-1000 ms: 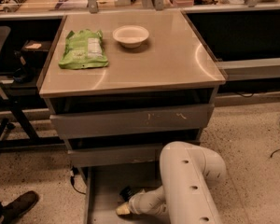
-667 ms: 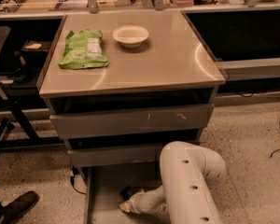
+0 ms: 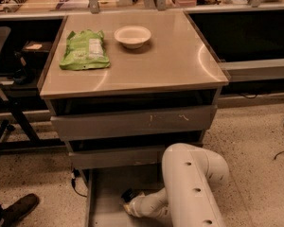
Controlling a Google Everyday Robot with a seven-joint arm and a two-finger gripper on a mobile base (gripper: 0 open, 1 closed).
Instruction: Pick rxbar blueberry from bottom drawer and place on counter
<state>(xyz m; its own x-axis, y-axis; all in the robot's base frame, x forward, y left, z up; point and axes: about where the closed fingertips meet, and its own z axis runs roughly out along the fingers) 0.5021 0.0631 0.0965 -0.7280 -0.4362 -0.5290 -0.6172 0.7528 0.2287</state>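
Note:
The bottom drawer (image 3: 102, 193) is pulled open below the two closed grey drawers, and its flat grey floor shows. My white arm reaches down into it from the right. The gripper (image 3: 128, 206) sits low over the drawer floor near the middle. A small dark shape (image 3: 128, 193) lies right at the gripper's tip. I cannot tell whether it is the rxbar blueberry or part of the gripper. The counter (image 3: 156, 56) is the glossy beige top above the drawers.
A green bag (image 3: 84, 49) lies on the counter's left side and a white bowl (image 3: 132, 36) stands at its back middle. A dark chair frame (image 3: 9, 103) and a shoe (image 3: 19, 208) are to the left. Cables lie on the speckled floor at right.
The gripper has barely shifted inside the bottom drawer. Nothing on the counter has moved.

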